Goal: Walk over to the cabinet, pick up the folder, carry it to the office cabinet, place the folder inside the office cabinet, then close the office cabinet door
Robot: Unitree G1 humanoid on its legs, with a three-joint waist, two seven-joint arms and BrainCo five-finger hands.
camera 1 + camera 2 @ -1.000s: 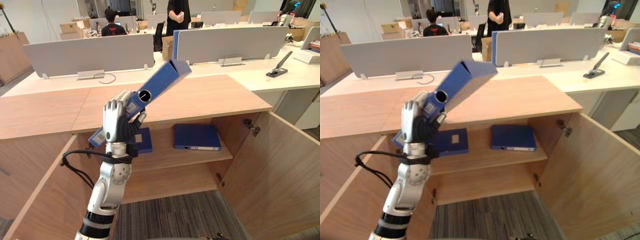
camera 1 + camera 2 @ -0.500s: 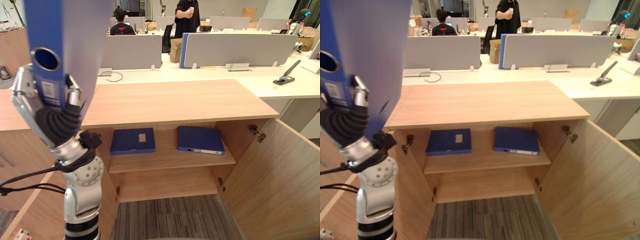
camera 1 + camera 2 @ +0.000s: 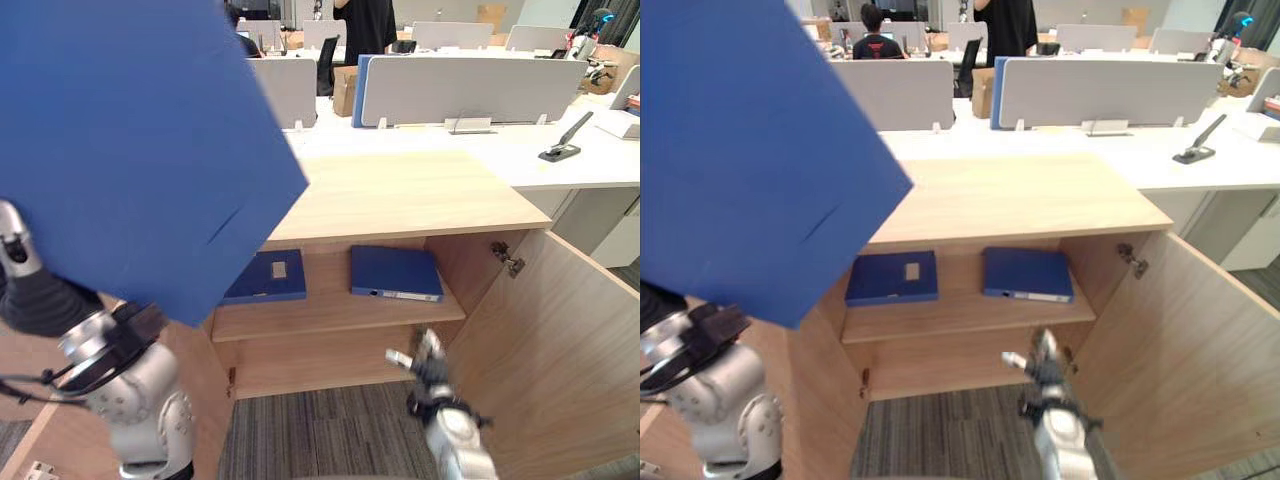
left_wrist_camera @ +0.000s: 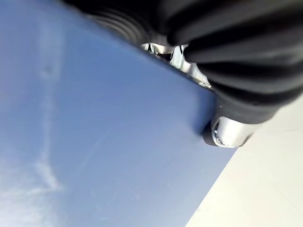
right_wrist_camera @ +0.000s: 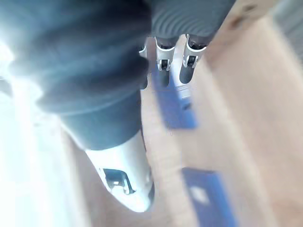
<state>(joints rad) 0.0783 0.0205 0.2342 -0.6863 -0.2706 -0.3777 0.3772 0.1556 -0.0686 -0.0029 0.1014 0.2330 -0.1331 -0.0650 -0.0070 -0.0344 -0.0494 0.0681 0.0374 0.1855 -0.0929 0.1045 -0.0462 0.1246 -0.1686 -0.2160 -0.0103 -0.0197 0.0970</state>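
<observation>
I have the folder (image 3: pixel 130 150) up high at ten o'clock on my left hand (image 3: pixel 38 302). I think that keeps it off the office cabinet (image 3: pixel 400 195) top before it goes in. It hides the grip, so I cannot tell that. My right hand (image 3: pixel 425 365), at five o'clock, is swinging up fast and holds nothing.

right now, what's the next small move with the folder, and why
Probably lower the folder forward toward the open cabinet. The left robot hand holds it raised above the cabinet's top, while the shelf it must reach sits well below. The door stands open, so the way in looks free.
</observation>
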